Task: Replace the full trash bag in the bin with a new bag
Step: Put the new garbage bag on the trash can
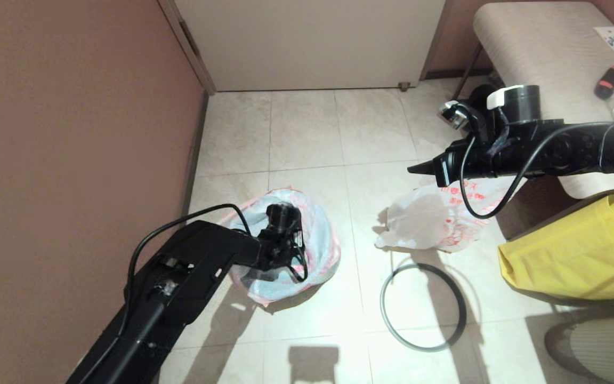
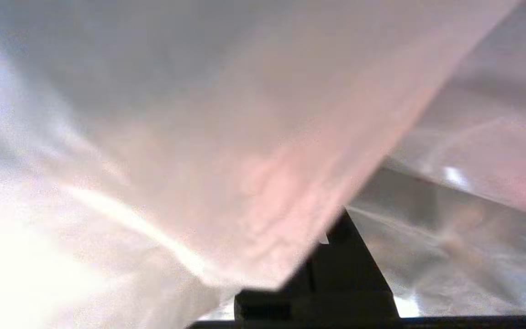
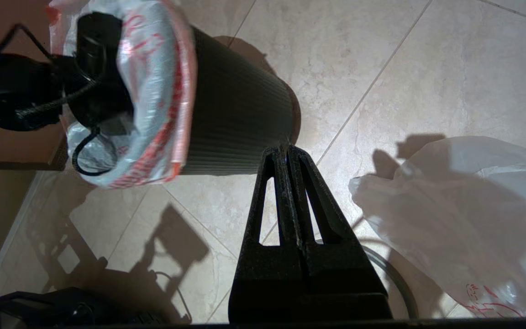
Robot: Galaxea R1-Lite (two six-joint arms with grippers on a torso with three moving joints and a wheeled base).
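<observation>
The black ribbed bin [image 3: 235, 114] stands on the tiled floor by the left wall. The new bag [image 1: 320, 240], thin white with a pink-red edge, lines its mouth and folds over the rim. My left gripper [image 1: 284, 242] reaches down inside this bag; in the left wrist view the plastic [image 2: 199, 137] covers all but one black finger [image 2: 345, 274]. The lumpy full trash bag [image 1: 429, 218] with red print lies on the floor to the right. In front of it lies the grey hoop [image 1: 382, 304]. My right gripper [image 1: 411, 169] hovers above the full bag, shut and empty.
A yellow fabric bag [image 1: 573, 250] sits at the right, below a beige bench [image 1: 541, 48] with small items on it. A brown wall [image 1: 72, 160] runs close along the bin's left side. A white door [image 1: 307, 42] closes the far end.
</observation>
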